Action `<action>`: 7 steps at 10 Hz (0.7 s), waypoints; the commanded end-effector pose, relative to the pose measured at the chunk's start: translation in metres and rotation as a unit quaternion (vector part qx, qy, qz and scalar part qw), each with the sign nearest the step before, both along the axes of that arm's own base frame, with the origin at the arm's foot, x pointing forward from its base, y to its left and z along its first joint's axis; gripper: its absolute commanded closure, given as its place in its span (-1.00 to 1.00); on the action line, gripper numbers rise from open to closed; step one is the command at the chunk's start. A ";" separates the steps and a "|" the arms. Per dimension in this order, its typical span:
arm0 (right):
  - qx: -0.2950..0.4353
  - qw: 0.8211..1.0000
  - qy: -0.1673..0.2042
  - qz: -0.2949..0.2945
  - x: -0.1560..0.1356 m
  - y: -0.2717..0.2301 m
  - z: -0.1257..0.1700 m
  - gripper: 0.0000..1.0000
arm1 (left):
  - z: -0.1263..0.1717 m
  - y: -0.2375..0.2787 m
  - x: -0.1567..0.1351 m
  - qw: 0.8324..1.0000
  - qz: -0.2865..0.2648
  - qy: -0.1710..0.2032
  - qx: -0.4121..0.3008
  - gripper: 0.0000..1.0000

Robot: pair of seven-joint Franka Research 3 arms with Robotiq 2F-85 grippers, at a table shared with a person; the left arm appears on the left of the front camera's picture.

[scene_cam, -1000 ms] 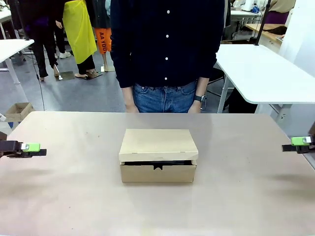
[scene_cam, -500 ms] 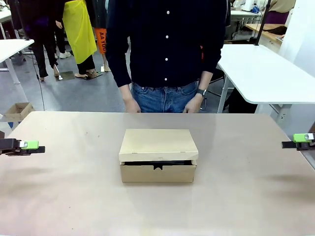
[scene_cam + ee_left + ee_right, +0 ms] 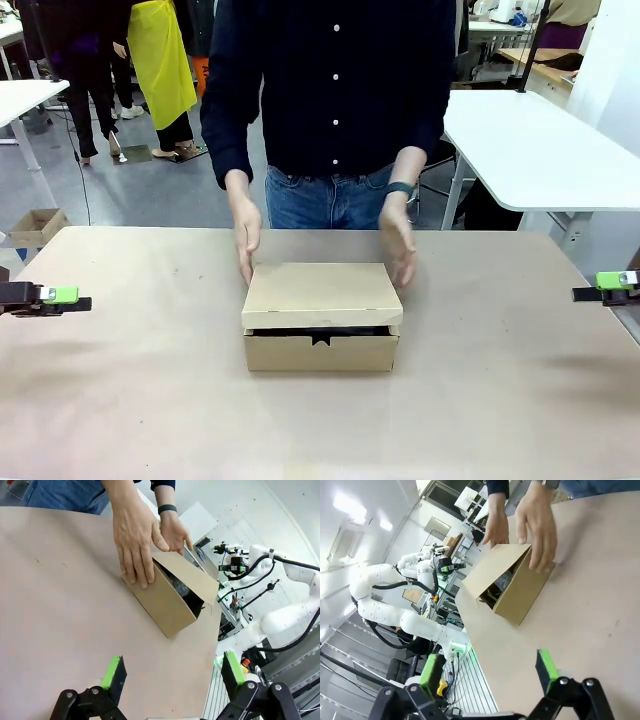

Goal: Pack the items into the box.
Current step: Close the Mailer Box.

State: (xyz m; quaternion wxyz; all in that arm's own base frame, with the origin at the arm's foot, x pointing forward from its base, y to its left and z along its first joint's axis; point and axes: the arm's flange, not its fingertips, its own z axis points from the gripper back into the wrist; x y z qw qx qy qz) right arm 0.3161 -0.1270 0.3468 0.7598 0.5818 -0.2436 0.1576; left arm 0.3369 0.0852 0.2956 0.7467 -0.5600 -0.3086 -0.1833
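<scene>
Lowered lid hides most of the box's [image 3: 321, 335] contents.

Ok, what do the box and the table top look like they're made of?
The box looks like plain brown cardboard, matte: folded flap lid, cut notch in the front, raw edges. The table has a pale beige matte surface with faint scuffs and no glare; laminate or a paper-like covering, I can't tell which.

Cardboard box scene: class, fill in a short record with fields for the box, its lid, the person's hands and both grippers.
box: brown cardboard box at mid-table
lid: flap down but not fully shut; dark gap along the front
contents: something dark inside, too hidden to name
person's hands: one hand at the robot's-left side of the box, other hand at its right
left gripper: open, apart from the box
right gripper: open, apart from the box
</scene>
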 end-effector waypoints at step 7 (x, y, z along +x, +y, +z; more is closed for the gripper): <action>0.009 1.000 -0.009 -0.004 0.001 0.001 0.003 -1.00 | 0.001 -0.001 -0.001 1.000 0.003 -0.013 -0.010 -1.00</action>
